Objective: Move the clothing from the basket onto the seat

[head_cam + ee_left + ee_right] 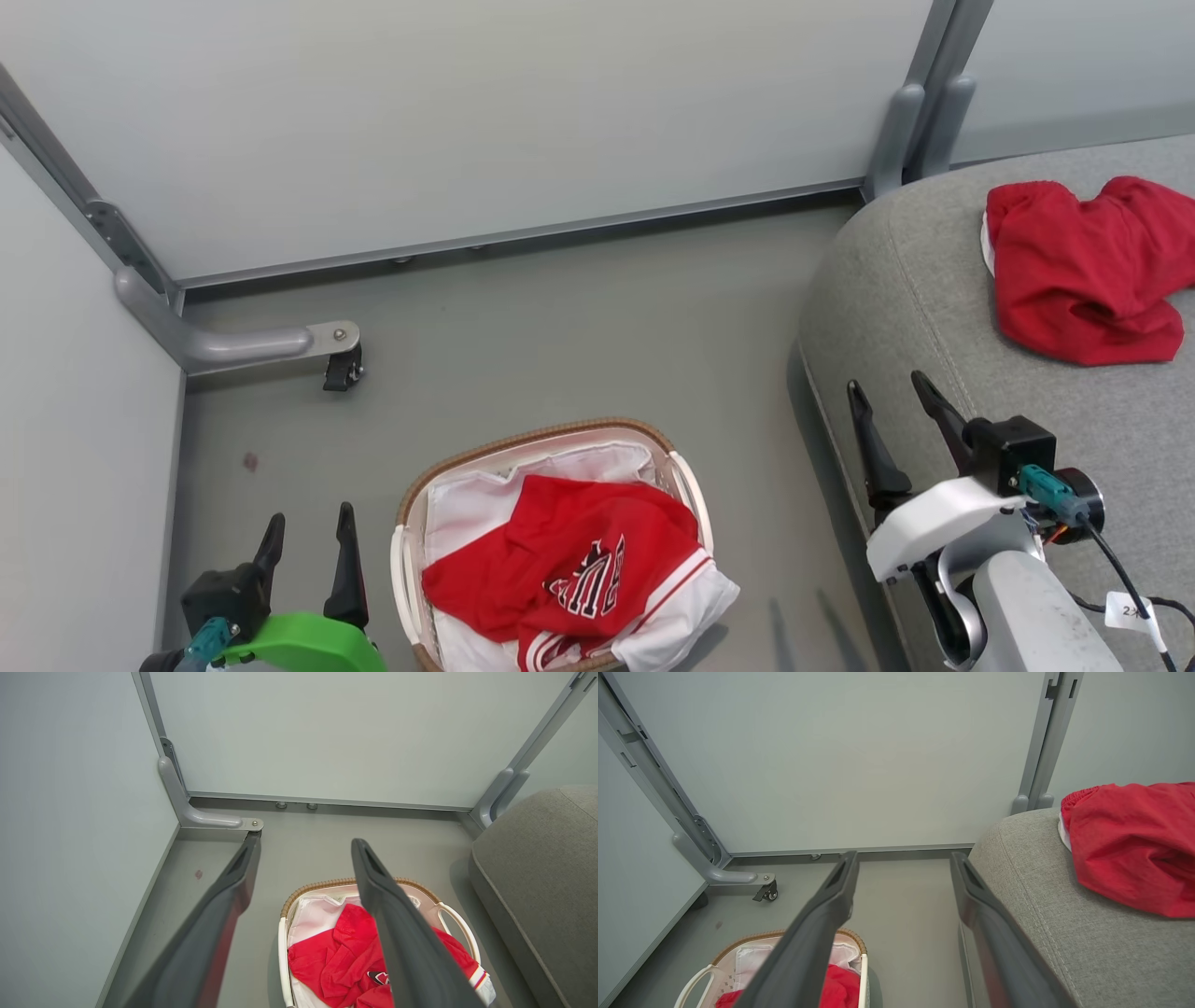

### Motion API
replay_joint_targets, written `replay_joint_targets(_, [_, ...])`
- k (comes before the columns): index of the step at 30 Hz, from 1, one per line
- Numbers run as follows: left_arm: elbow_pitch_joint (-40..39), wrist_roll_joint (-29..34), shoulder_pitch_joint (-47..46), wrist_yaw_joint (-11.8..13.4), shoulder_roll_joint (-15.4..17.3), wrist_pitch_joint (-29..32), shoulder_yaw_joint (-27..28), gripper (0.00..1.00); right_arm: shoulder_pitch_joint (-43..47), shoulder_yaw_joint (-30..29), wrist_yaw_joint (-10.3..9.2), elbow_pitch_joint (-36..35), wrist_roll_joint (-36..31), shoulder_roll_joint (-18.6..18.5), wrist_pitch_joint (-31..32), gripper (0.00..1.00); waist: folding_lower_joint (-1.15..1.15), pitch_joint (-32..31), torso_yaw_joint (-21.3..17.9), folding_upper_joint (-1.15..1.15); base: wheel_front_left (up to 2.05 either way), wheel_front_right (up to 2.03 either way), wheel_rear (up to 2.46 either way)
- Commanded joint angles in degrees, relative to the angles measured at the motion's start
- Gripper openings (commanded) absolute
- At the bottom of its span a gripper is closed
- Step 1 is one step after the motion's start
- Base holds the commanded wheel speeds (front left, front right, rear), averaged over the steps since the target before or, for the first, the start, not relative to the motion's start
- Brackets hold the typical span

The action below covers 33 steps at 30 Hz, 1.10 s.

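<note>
Head view: one red garment [1083, 271] already lying on the seat [896, 299]; a red jersey [569, 560] yet to go, heaped in the basket [527, 435] on the floor [597, 327] and spilling over its rim. Roughly halfway, by the look of it. Left jaws apart and empty beside the basket; right jaws apart and empty over the seat's edge.

Left wrist view: close on the red jersey and white liner [308, 917], with a bare corner of the seat.

Right wrist view: red garment large on the seat, a sliver of the red jersey below.

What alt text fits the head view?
A laundry basket on the floor holds a red jersey, while another red garment already lies on the grey seat at right. The left gripper and right gripper are open and empty.
</note>
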Motion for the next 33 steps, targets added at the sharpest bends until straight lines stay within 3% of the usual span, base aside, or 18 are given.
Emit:
replay_joint_targets(1, [-0.30,-0.48,1.01,-0.01,0.03,0.04,-0.17,1.00,1.02,0.05,-0.08,0.12,-0.29,-0.24,-0.14,1.00,0.00,-0.81,0.16,0.00,0.00,0.00,0.00])
replay_joint_targets(8, [0.36,-2.39,0.74,0.26,0.03,0.05,-1.74,1.00,1.16,0.16,-0.07,-0.43,-0.73,-0.24,-0.14,1.00,0.00,0.53,-0.46,0.00,0.00,0.00,0.00])
replay_joint_targets(16, [2.93,-5.42,-5.24,-0.17,0.08,0.05,-6.49,1.00,-2.39,0.89,-0.08,-2.69,-0.35,-0.22,-0.14,1.00,0.00,7.53,-2.10,0.00,0.00,0.00,0.00])
replay_joint_targets(23, [4.82,-8.34,-13.23,-0.23,0.14,0.04,-13.91,1.00,-6.93,1.90,-0.07,-5.54,0.38,-0.21,-0.14,1.00,0.00,15.74,-4.64,0.00,0.00,0.00,0.00])
replay_joint_targets(33, [10.58,-13.36,-25.23,-0.25,2.70,0.05,-26.76,1.00,-12.69,4.72,-0.07,-9.91,0.67,-0.20,-0.14,1.00,0.00,26.10,-8.96,0.00,0.00,0.00,0.00])
